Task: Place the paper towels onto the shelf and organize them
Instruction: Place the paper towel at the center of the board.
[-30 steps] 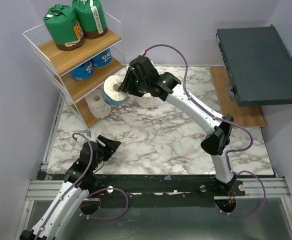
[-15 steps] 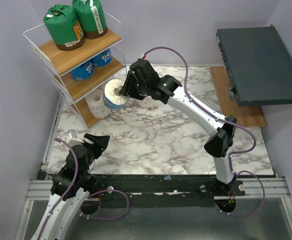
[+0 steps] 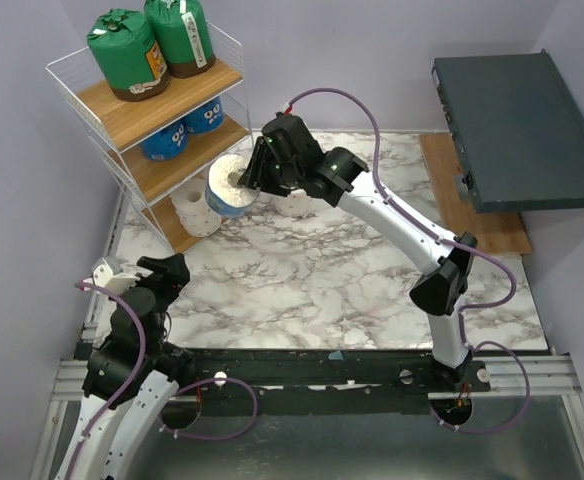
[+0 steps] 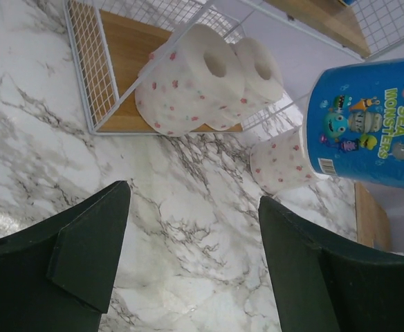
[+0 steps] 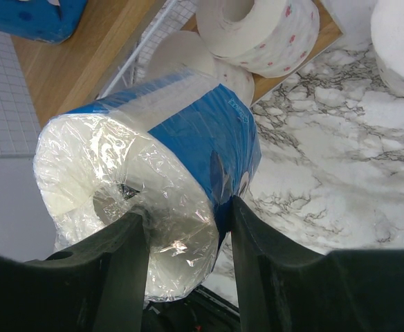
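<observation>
The shelf (image 3: 112, 110) stands at the desk's (image 3: 302, 280) far-left corner, paper towels (image 3: 127, 55) on the lower two boards; a box (image 3: 517, 125) lies far right.

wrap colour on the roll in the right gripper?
The roll has a blue wrap printed with cartoon sea monsters; clearest in the left wrist view.

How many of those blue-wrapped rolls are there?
3. Two sit on the middle board of the shelf, a front roll and a back roll; the third roll is held in the right gripper. More could be hidden.
</observation>
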Controlling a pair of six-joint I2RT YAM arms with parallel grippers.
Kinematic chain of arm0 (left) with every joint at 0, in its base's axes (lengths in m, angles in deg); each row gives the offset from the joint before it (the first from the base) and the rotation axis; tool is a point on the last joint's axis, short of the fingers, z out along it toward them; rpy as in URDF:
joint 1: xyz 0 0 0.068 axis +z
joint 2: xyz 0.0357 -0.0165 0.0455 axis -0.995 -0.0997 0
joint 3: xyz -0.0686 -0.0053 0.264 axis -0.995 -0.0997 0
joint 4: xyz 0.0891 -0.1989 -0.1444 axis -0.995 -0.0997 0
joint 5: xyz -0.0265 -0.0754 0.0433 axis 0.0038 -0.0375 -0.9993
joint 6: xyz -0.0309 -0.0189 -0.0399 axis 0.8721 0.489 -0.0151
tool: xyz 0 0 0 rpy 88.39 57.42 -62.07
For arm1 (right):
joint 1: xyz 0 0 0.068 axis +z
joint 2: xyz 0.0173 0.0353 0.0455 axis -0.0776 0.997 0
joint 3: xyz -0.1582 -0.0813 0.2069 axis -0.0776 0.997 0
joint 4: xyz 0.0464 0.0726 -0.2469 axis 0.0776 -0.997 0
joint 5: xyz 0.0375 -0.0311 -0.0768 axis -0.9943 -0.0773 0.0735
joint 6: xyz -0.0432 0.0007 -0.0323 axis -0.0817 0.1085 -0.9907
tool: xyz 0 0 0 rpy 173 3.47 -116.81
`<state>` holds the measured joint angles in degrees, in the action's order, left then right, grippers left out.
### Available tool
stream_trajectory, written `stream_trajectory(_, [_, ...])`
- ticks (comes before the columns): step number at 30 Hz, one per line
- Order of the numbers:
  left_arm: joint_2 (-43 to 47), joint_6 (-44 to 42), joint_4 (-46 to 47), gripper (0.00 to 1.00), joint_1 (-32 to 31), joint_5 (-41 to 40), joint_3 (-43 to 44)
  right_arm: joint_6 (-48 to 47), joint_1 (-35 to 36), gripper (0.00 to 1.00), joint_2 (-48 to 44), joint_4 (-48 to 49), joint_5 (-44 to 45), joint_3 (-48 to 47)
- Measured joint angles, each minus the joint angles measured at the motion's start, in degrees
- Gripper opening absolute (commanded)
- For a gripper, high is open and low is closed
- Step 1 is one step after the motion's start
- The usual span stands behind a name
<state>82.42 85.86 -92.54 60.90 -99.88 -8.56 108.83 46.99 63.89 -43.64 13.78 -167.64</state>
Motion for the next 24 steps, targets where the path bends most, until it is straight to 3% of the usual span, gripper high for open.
stream_trajectory(5, [-1.0,-7.5,3.0,0.78,0.0,3.1,2.9,-1.7,0.0,0.34,-2.8,0.8,0.1,3.3])
stream_trajectory(12, [-9.4,-14.0,4.3,0.78,0.0,16.7,8.3,-3.5,0.0,0.33,-15.5,4.4,2.8,30.1])
stream_trajectory(18, [-13.1,-15.2,6.3,0.78,-0.7,29.1,6.3,-2.7,0.0,0.32,-17.9,6.5,5.1,47.8])
stream_trajectory(24, [-16.6,-15.9,8.9,0.78,-5.7,34.4,5.6,0.1,-0.6,0.32,-18.0,8.8,5.0,52.9])
